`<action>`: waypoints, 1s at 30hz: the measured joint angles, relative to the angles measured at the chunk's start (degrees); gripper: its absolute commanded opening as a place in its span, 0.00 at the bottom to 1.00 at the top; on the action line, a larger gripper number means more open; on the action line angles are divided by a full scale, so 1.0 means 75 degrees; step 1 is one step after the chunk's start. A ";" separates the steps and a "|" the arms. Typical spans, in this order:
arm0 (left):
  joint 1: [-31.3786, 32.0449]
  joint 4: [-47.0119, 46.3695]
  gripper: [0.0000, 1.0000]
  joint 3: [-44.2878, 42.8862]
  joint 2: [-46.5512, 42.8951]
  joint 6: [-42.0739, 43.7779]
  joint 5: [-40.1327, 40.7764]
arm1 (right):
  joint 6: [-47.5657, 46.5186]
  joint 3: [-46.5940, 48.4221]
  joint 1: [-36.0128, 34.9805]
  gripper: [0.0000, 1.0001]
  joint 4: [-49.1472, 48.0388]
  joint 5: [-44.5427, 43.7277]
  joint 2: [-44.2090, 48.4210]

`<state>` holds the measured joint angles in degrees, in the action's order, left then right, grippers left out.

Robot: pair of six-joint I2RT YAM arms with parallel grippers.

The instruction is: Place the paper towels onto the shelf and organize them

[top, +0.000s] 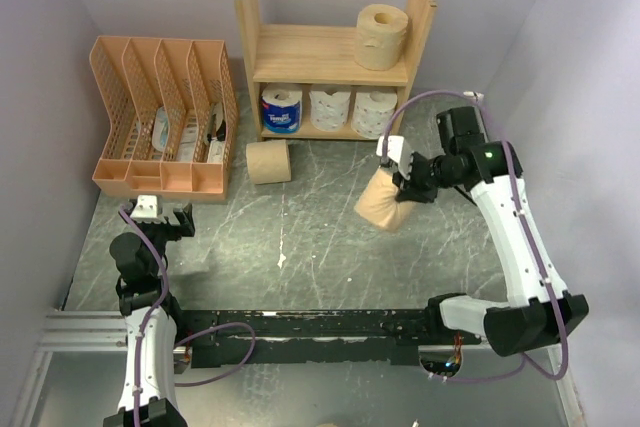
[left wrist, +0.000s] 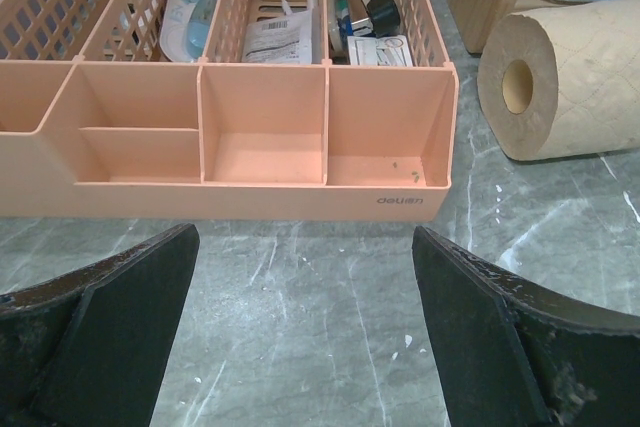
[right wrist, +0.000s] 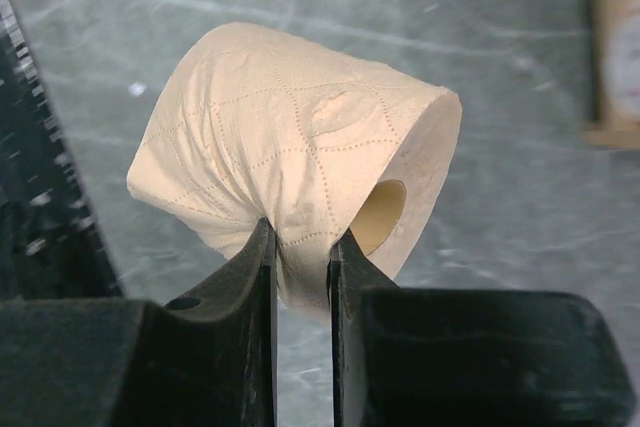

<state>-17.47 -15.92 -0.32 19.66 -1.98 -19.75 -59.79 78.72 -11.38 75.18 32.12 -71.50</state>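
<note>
A tan paper towel roll (right wrist: 300,137) is clamped by a thin fold of its wall in the right end effector (right wrist: 300,252), over the desk's right half, near the wooden shelf (top: 300,47). The soft paper could be torn or slip free. The left end effector (left wrist: 305,242) is spread apart, empty.

The shelf (top: 330,47) stood at the back, a file organizer (top: 165,117) left of it. On its upper tier sat one roll (top: 382,35), in the lower three rolls (top: 330,107). A fifth roll (top: 268,162) lay before it, and a sixth roll (top: 385,202) was further right, in the right gripper (right wrist: 300,247).
</note>
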 measured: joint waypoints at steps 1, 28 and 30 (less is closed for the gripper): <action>0.0000 0.0000 1.00 0.0000 0.0012 0.0000 0.0000 | 0.0117 0.0178 -0.0020 0.00 -0.0192 -0.0058 0.0108; -0.0061 0.0003 1.00 0.0000 0.0026 0.0000 -0.0038 | 0.0114 0.7041 -0.3273 0.00 -0.4182 -0.5767 -0.4698; -0.0064 0.0003 1.00 0.0000 0.0023 0.0000 -0.0052 | -0.0026 0.7184 -0.3279 0.00 -0.4170 -0.6003 -0.4846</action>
<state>-17.96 -15.90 -0.32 19.84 -1.98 -20.14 -59.99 132.60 -35.97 43.90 -12.91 -107.85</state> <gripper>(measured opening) 0.998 0.162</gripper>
